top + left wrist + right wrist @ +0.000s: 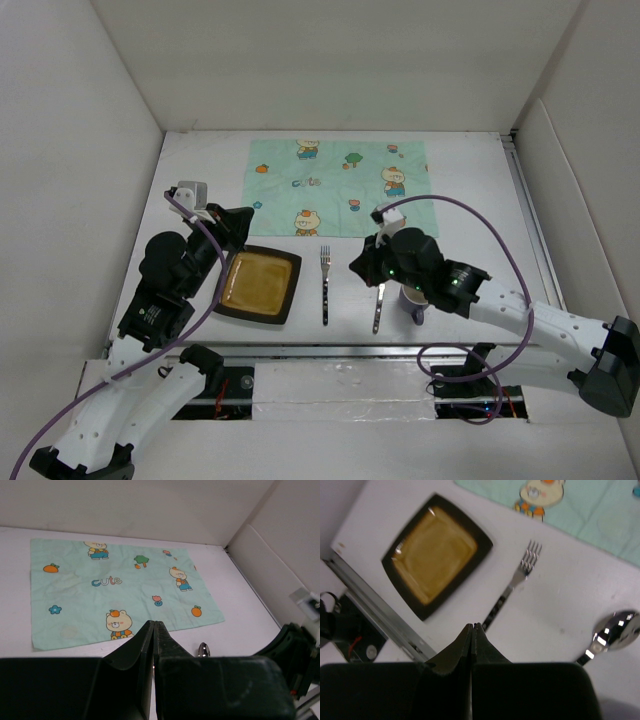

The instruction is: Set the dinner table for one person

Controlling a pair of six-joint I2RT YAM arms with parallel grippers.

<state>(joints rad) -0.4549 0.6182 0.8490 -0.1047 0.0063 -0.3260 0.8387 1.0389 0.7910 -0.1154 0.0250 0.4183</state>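
Nearby, glossy square amber plate point(260, 284), metal fork point(325, 285) — left pincer point(153, 623), right pincer point(471, 626) closed, empty.

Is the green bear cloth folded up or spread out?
Spread out: the mint-green cartoon-print cloth lies flat, all four corners showing.

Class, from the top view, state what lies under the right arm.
A spoon handle and part of a cup show beneath the right arm. It covers the spoon's bowl and the upper part of the cup, so the cup's inside is partly hidden.
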